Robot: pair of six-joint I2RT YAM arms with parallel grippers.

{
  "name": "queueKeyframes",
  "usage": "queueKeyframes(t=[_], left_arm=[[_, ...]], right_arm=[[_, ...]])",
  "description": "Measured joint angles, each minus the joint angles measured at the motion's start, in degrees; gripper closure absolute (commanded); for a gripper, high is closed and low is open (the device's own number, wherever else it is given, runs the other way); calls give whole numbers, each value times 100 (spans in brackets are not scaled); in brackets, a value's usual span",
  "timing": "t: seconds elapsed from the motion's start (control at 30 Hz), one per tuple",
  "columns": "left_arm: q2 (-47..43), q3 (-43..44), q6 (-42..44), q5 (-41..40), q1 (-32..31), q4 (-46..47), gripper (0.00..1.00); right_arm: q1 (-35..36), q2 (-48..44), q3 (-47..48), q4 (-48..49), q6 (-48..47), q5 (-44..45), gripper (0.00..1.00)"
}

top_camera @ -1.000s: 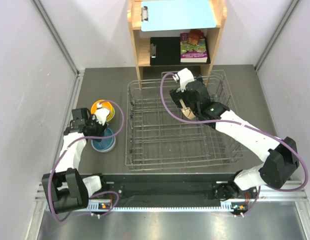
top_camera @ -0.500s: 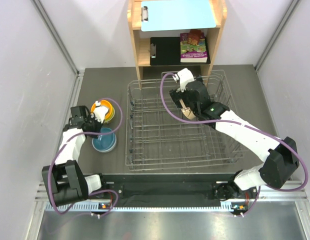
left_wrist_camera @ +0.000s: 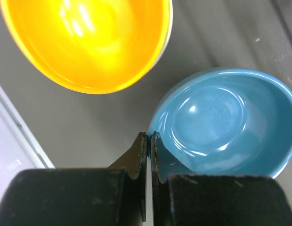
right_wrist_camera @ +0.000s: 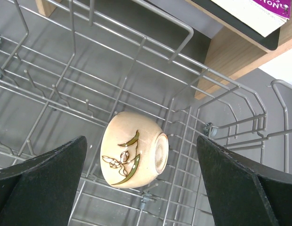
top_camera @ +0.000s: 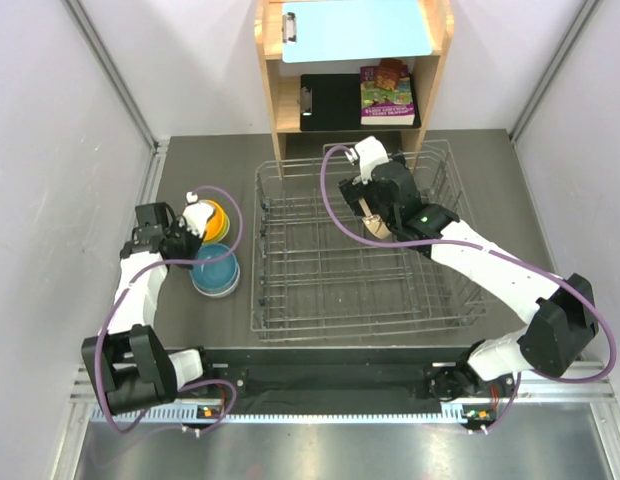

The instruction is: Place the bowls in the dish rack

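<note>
Blue bowl (top_camera: 215,270), left of the dish rack (top_camera: 370,322), is pinched at its rim by the left hand (left_wrist_camera: 149,141), so a lift into the rack is called for; right hand (right_wrist_camera: 141,141) is held wide open, empty.

The left arm (top_camera: 140,290) rises from its base at about 7 o'clock and runs up toward 12, its wrist bent round to 3 o'clock. The left tool (left_wrist_camera: 149,136) sits low over the bench, its fingers (left_wrist_camera: 139,155) pinched almost together on the rim of the blue bowl (left_wrist_camera: 221,122). The right arm (top_camera: 490,265) folds out at 4 o'clock, then stretches long toward 10 o'clock, with the right tool (top_camera: 370,212) tilted nearly sideways and its fingers (right_wrist_camera: 42,183) spread wide, gripping nothing.
</note>
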Motion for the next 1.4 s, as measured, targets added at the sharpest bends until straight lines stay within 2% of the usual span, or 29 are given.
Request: queueKeyframes(t=[0.4,0.6,0.83,1.1,1.23,1.4], left_arm=[[-428,796,-127,229,4,-874,100],[-715,1425,-48,264,4,-1517,100],[-1023,2109,24,409,4,-2035,100],[-1322,2389,-367,1423,-11,-2072,100],[-1322,2470,-732,1746,-164,-1823,100],[-1318,2468,-1215,1781,-555,-1351,100]], right_arm=[[0,2,2,-22,9,-168,0],[-2,33,92,-229,144,-872,0],[-149,109,323,-476,658,-2820,0],[-553,153,352,-448,1497,-5104,0],[-754,216,352,-221,2011,-6061,0],[-833,382,352,214,2691,-6988,1]])
